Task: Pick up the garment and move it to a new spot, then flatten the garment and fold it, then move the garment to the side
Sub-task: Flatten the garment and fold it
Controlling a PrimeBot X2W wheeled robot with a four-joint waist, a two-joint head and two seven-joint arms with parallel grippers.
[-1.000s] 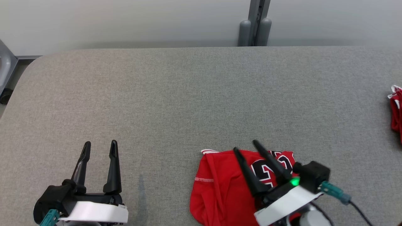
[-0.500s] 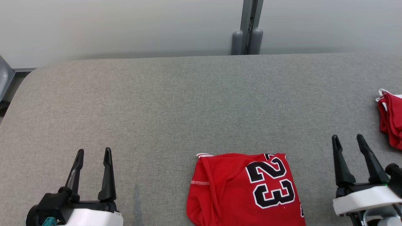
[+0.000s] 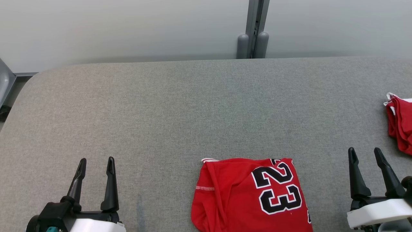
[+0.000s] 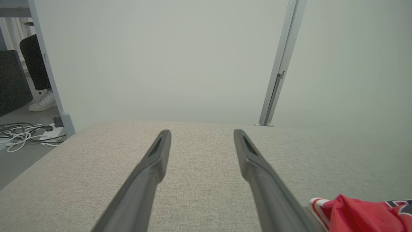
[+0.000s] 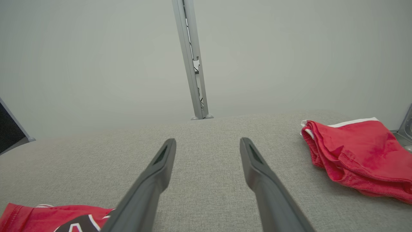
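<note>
A folded red jersey (image 3: 248,196) with a black and white "23" lies at the near edge of the grey table (image 3: 193,106), between my two grippers. Its corner shows at the lower right of the left wrist view as a red jersey (image 4: 360,216), and at the lower left of the right wrist view as a red jersey (image 5: 48,219). My left gripper (image 3: 95,161) stands open at the lower left, well apart from the cloth. To the jersey's right, my right gripper (image 3: 365,151) is open and holds nothing. Both sets of fingers point away over bare fabric.
A second red garment (image 3: 399,122) with white trim lies bunched at the table's right edge, also seen as a red garment (image 5: 357,154). A grey post (image 3: 254,29) rises behind the table. Cables (image 4: 22,135) and a person's white shoe (image 4: 42,103) are on the floor at left.
My right gripper has swung right from above the jersey, now standing open beside it. The jersey lies still. The head camera shifted slightly; the left gripper barely moved.
</note>
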